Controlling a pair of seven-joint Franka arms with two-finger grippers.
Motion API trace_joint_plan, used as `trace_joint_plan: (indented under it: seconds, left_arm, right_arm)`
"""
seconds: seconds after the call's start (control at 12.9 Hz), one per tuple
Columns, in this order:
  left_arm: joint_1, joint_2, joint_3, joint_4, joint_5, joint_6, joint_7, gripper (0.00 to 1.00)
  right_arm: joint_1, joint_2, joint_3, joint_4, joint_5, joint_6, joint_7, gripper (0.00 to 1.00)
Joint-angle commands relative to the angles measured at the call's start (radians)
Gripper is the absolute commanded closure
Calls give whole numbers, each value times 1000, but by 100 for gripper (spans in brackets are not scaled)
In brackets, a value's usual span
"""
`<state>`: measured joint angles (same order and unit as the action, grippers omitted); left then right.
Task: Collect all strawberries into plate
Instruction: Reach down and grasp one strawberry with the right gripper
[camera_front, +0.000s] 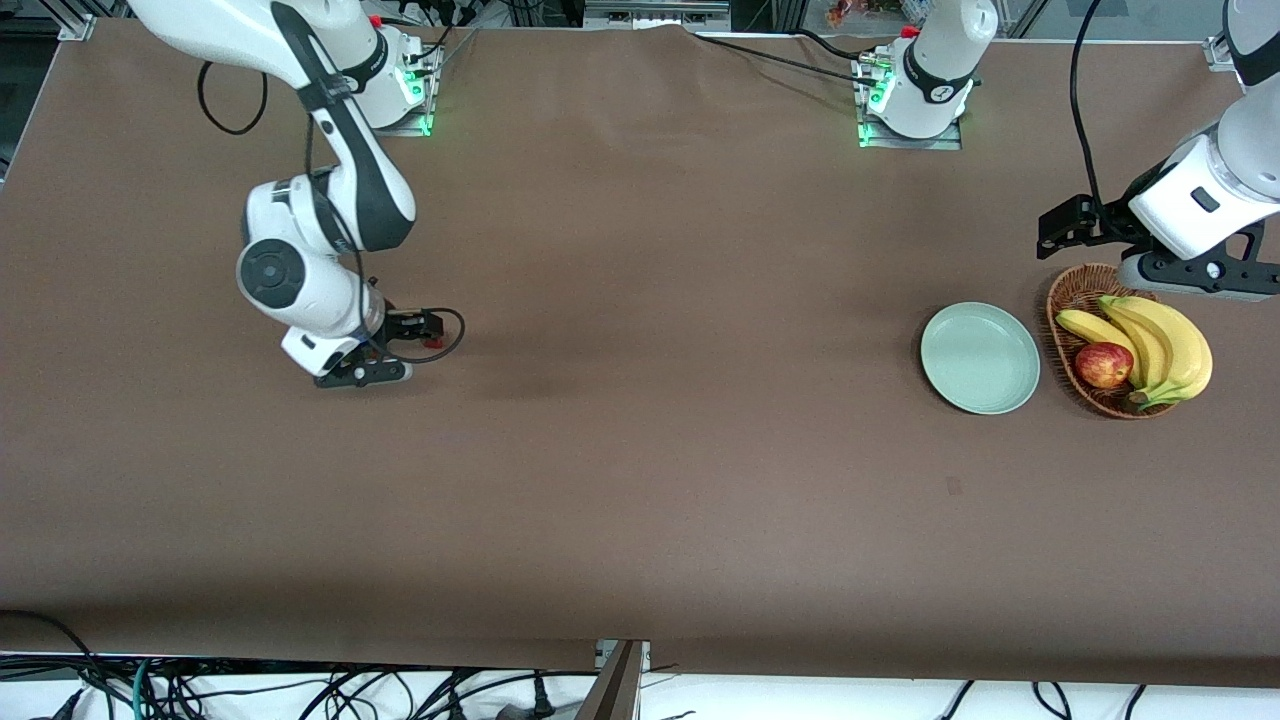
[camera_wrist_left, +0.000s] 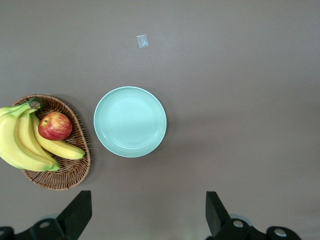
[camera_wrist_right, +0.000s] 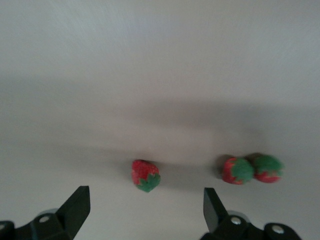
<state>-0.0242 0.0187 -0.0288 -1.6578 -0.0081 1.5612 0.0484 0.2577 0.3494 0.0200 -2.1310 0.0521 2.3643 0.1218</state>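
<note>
Jaws are spread wide and empty on both grippers. The right gripper (camera_wrist_right: 142, 212) is held low over three strawberries (camera_wrist_right: 146, 175) lying on the surface (camera_front: 640, 450) at the right arm's end, two of them touching. The plate (camera_front: 980, 357), bare, sits beside the basket (camera_wrist_left: 75, 175) under the waiting left gripper (camera_wrist_left: 145, 215). Judged: first pickup is pending; descent onto the lone berry is called for.

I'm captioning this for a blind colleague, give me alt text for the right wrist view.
Three strawberries lie on the bare table under the right end effector, whose fingers stand open: one berry alone, the other two touching side by side. No plate appears in this view.
</note>
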Motion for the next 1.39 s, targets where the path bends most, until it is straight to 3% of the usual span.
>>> trace_joint_plan:
  seconds: [0.0,0.23,0.39,0.62,0.85,1.01,1.32]
  left_arm:
    - [-2,7,4,24,-15,-18,19,0]
    - [-3,7,4,24,-15,-18,19,0]
    - [-2,7,4,24,-16,-18,19,0]
    - [-3,7,4,24,-16,-18,19,0]
    - [-3,7,4,24,-15,-18,19,0]
    - [-3,9,4,24,-16,-18,19,0]
    - [-2,12,4,24,-16,-18,16,0]
  right_arm:
    - [3,-11,12,-92,12,108,15,0]
    - [3,49,23,-93,12,202,15,2]
    - [3,75,26,-93,12,237,15,10]
    - [3,77,34,-93,12,237,45,32]
    - [3,74,44,-92,12,228,58,71]
    - [3,59,49,-80,12,198,84,89]
    - [3,45,106,20,12,61,179,92]
